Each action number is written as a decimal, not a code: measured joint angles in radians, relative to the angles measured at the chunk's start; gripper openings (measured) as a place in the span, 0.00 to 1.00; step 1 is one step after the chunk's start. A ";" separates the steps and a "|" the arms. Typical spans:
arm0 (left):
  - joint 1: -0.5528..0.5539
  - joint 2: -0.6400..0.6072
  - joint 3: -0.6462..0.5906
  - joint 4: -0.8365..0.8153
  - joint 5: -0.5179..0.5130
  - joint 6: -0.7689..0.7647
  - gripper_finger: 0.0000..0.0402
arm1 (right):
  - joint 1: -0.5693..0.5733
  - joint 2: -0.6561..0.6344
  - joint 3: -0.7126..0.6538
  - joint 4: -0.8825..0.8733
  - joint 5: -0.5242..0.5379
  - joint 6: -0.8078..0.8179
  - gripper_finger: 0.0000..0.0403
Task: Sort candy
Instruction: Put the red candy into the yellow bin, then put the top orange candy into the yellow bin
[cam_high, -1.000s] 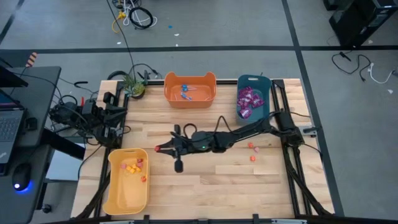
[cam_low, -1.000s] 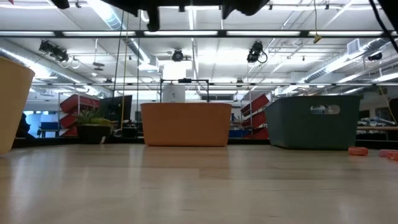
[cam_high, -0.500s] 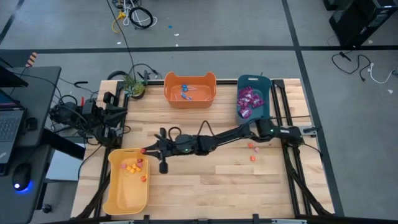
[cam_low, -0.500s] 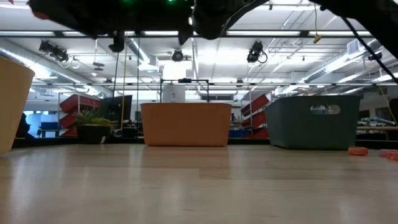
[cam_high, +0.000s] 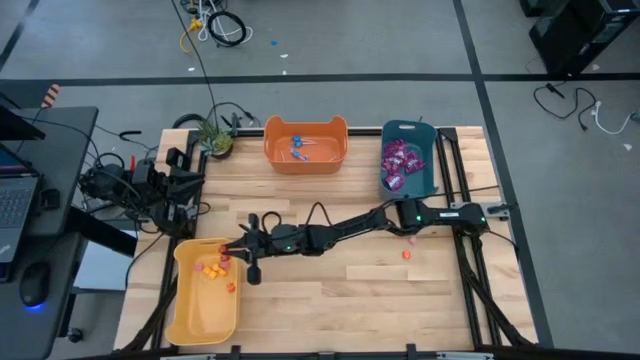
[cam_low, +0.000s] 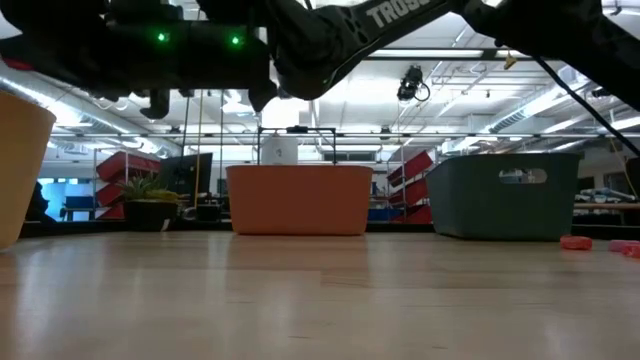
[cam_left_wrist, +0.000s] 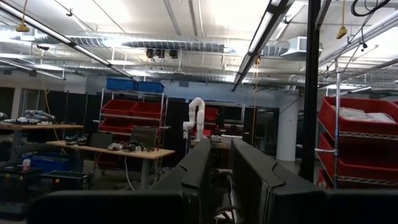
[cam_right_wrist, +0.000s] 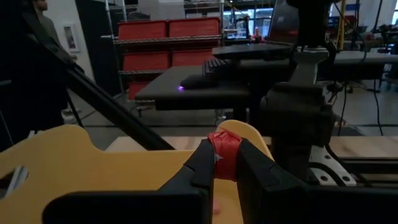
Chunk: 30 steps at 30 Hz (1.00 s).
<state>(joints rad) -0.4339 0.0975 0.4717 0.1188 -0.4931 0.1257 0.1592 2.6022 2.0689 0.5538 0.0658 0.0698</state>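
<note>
The right arm stretches across the wooden table (cam_high: 330, 285) from its base on the right side, and the right gripper (cam_high: 226, 249) is at the upper rim of the yellow bin (cam_high: 188, 322), clenched on a small red candy (cam_right_wrist: 224, 148) that sits pinched between its 2 dark fingers (cam_right_wrist: 200, 163), as the right wrist view shows. Inside the yellow bin lie several small orange and red pieces (cam_high: 212, 268) near its upper end. The orange bin (cam_high: 305, 156) at the table's far edge holds blue-wrapped lollipops (cam_high: 299, 149), and the teal bin (cam_high: 423, 176) beside it holds a heap of shiny purple packets (cam_high: 399, 163). 3 small orange-red pieces (cam_high: 407, 254) rest loose on the table near the right arm's base. The left arm is folded at the table's left edge; its left gripper (cam_left_wrist: 214, 186) points out into the room, and its fingers are slightly parted.
</note>
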 joint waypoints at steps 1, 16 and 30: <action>0.000 0.000 0.000 0.000 0.000 0.000 0.17 | 0.000 0.000 0.000 -0.002 0.000 0.007 0.10; 0.000 0.000 0.000 -0.003 0.000 0.000 0.17 | -0.003 -0.001 0.001 -0.045 -0.012 0.000 0.12; 0.000 0.000 0.000 -0.006 0.000 0.000 0.17 | -0.004 -0.001 0.001 -0.065 -0.015 0.003 0.27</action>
<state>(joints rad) -0.4339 0.0973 0.4717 0.1131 -0.4933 0.1261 0.1555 2.6011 2.0697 0.4893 0.0509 0.0731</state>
